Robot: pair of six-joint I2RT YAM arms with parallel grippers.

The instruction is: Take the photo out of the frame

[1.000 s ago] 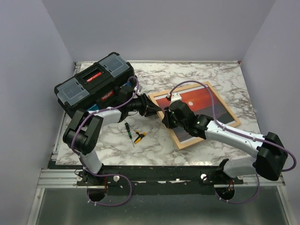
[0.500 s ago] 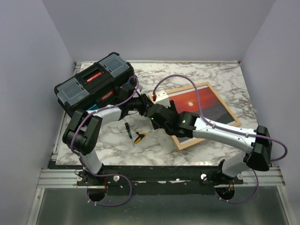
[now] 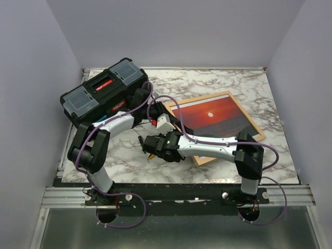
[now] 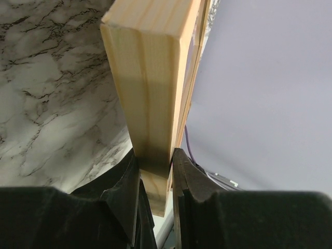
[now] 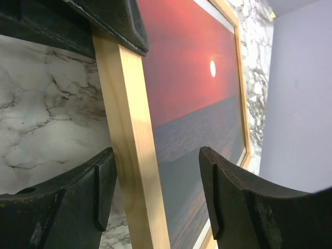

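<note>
Marble table [image 3: 233,78]. The frame [image 5: 132,155] sits right of centre, the photo [image 3: 212,116] inside it behind the pane, sunset side up. Left end effector [image 4: 154,166] is clamped on the frame's left corner, wood pinched between both fingers. Right end effector [image 5: 158,176] has its jaws apart, gripping nothing, one finger on each side of the frame's wooden rail. Black toolbox [image 3: 101,93] at far left has its lid shut, so its contents are hidden

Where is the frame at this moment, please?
In the top view the frame sits right of centre on the marble table, right of the black toolbox; the left tool clamps it near its left corner.
</note>
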